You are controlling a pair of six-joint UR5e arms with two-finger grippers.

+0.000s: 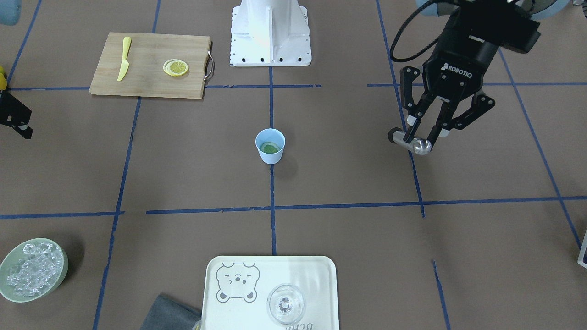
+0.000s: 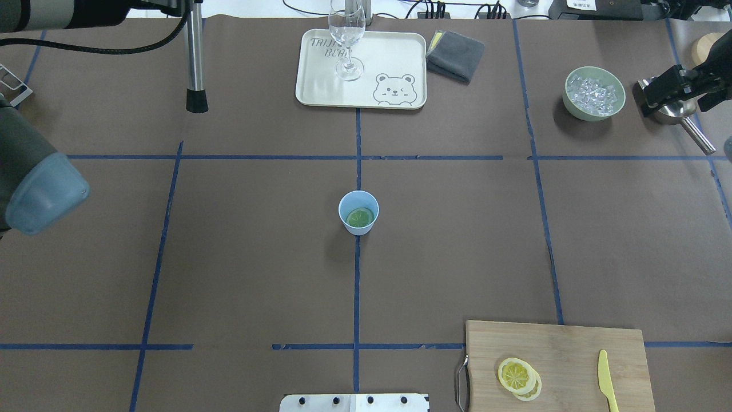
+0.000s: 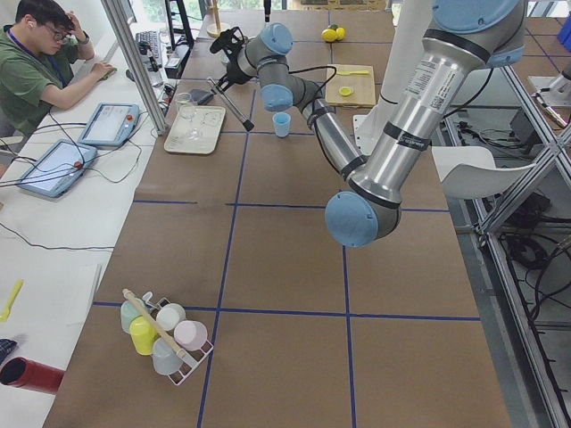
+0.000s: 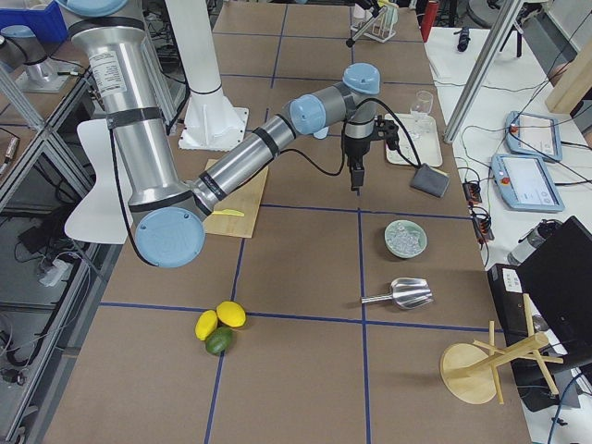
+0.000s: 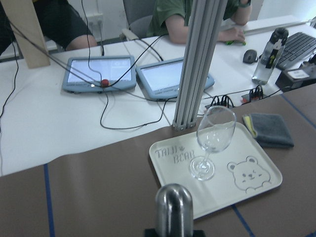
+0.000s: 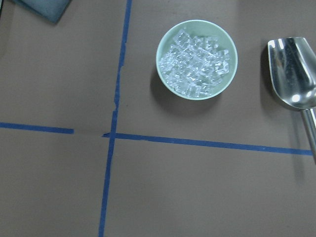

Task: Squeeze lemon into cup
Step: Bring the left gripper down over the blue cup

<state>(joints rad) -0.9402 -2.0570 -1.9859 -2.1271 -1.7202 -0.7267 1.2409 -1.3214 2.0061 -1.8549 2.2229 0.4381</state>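
Item: the lemon, one thin round slice, lies inside the cup against the bottom, its flat face pointing up toward the mouth; being round, it shows no long axis. The cup stands upright, long axis vertical and mouth up, on the blue tape line at the middle of the surface, well apart from both grippers. Left gripper: raised over the surface, fingers clamped on a metal rod that hangs tilted with its black tip down. Right gripper: pointed down near the bowl of ice and a metal scoop; its fingers are apart. Also on the surface: a cutting board bearing a stack of slices and a yellow knife; a tray carrying a clear glass; and a grey cloth just beside the tray.
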